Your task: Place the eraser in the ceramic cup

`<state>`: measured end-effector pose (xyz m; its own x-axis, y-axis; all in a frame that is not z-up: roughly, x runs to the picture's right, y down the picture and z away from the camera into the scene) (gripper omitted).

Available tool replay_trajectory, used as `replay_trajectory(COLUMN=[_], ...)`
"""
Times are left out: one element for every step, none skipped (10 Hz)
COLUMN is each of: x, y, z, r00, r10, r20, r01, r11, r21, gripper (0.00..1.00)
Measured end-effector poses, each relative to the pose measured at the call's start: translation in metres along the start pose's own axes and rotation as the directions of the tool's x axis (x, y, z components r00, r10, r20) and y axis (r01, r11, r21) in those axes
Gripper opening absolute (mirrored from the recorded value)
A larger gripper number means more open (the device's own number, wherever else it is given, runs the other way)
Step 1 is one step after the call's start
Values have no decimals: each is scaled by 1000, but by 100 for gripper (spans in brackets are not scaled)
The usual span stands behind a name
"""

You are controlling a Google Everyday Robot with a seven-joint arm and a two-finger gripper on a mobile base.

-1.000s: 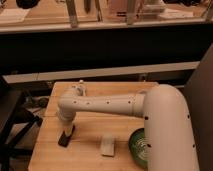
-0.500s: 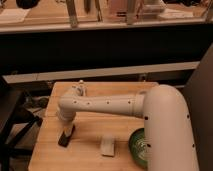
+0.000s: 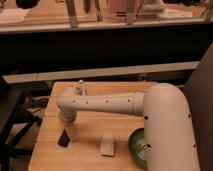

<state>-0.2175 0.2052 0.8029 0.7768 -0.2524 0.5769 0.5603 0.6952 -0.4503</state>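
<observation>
A dark eraser [image 3: 63,138] lies on the wooden table [image 3: 90,150] near its left front. My gripper [image 3: 67,129] hangs from the white arm [image 3: 110,105] just behind and above the eraser, not touching it. A green ceramic cup [image 3: 138,146] stands at the front right of the table, partly hidden behind the arm's large white shoulder.
A small white block [image 3: 107,146] lies on the table between the eraser and the cup. A dark chair or stand [image 3: 15,120] is left of the table. A long counter and shelf [image 3: 100,30] runs behind it.
</observation>
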Motion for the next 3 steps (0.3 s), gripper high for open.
replay_trajectory(x=[-2,0,1], y=[5,10,13], z=[1,5,9], r00=[1000,1000,999], r10=[-13,-26,-32], r20=[3,12,24], r01=[13,26,34], r11=[1000,999,998], r21=[-25,-48,-61], gripper=[80,80,80])
